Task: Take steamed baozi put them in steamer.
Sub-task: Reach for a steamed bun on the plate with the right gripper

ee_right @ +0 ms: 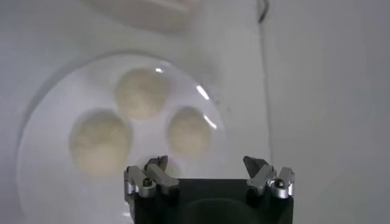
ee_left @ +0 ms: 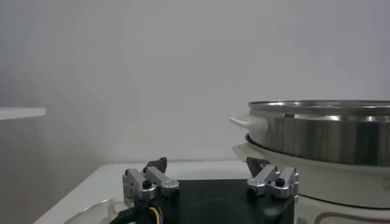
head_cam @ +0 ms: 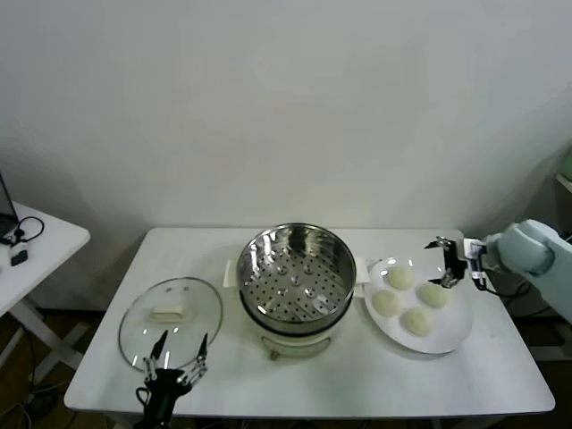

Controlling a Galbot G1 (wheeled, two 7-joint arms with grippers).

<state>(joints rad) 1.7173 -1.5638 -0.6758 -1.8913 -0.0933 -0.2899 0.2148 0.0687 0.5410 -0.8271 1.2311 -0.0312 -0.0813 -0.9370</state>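
Several cream-white steamed baozi (head_cam: 400,278) lie on a flat white plate (head_cam: 456,335) at the table's right; three of them (ee_right: 141,92) show in the right wrist view. The shiny steamer (head_cam: 295,277) stands mid-table, and nothing lies on its perforated tray. My right gripper (head_cam: 444,261) hangs open just above the plate's far right rim, beside the baozi and touching none; its jaws (ee_right: 205,163) stand wide with nothing between them. My left gripper (head_cam: 179,353) is parked open near the front left edge, with the steamer's wall (ee_left: 323,137) off to its side.
A round glass lid (head_cam: 170,322) lies flat on the table, left of the steamer and just beyond my left gripper. A small white side table (head_cam: 36,241) with cables stands at the far left. A white wall stands close behind the table.
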